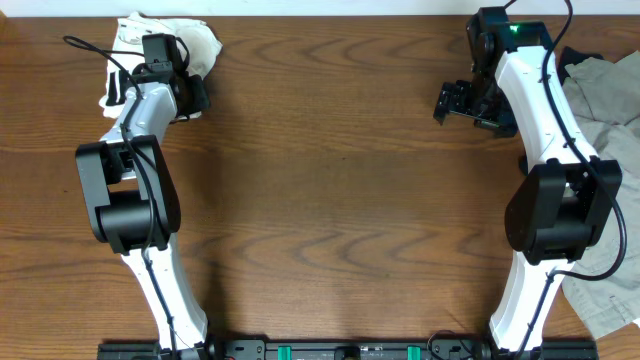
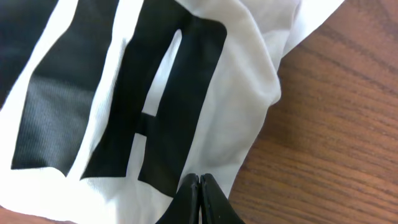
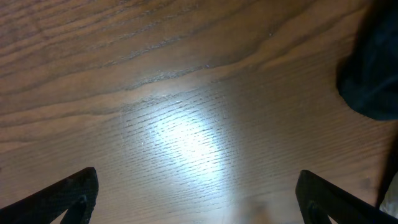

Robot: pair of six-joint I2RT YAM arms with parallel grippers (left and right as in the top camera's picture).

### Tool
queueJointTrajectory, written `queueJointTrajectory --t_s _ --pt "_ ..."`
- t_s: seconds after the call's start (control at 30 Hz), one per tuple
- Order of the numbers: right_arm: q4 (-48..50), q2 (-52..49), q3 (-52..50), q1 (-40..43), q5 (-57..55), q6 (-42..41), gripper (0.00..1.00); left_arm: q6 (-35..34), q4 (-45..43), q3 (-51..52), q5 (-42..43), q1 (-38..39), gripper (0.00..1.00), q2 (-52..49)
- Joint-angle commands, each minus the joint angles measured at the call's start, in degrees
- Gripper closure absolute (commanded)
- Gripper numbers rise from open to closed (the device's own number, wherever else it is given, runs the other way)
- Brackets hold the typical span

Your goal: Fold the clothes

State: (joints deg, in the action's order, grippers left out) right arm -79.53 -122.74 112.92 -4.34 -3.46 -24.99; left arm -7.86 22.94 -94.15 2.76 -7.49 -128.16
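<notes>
T-shirt (image 1: 190, 40), white with big black block letters: lies crumpled in a heap at the far left corner of the table (image 1: 330, 200), partly hidden under the left arm in the overhead view. Shows wrinkles and folds in the left wrist view (image 2: 242, 93), printed side up, one loose edge draped onto the bare wood.

Left gripper (image 1: 178, 72): reaches over the near edge of the heap. Seen from its own camera (image 2: 200, 198), jaws pressed together with no gap, tips right at the white hem and apparently pinching that thin edge just beside a black letter.

Right gripper (image 1: 447, 103): hangs over bare wood near the far right corner, well apart from the T-shirt. Jaws spread wide in the right wrist view (image 3: 199, 196), nothing between them but wood grain with a bright glare patch.

Grey-beige cloth (image 1: 610, 90): sprawls along the right edge of the table, behind and beside the right arm, not touched by either gripper. Dark blurred shape (image 3: 373, 74) at the right side of the right wrist view: too unclear to name.
</notes>
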Motion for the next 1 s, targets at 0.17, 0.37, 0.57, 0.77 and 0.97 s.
queueJointTrajectory --t_s 0.17,0.37,0.57,0.77,0.97 --pt "0.0 0.5 0.6 0.2 -0.6 0.2 0.01 -0.4 0.3 2.1 1.1 -0.2 0.94 -0.9" --pt "0.0 0.5 0.6 0.2 -0.6 0.2 0.01 -0.5 0.2 2.8 1.1 -0.2 0.94 -1.9" --pt "0.0 0.5 0.6 0.2 -0.6 0.2 0.01 -0.5 0.1 2.8 4.0 -0.1 0.94 -3.0" --pt "0.0 0.5 0.6 0.2 -0.6 0.2 0.01 -0.6 -1.0 2.8 5.6 -0.1 0.94 -3.0" --pt "0.0 0.5 0.6 0.2 -0.6 0.2 0.01 -0.6 -1.1 2.8 5.6 -0.1 0.94 -3.0"
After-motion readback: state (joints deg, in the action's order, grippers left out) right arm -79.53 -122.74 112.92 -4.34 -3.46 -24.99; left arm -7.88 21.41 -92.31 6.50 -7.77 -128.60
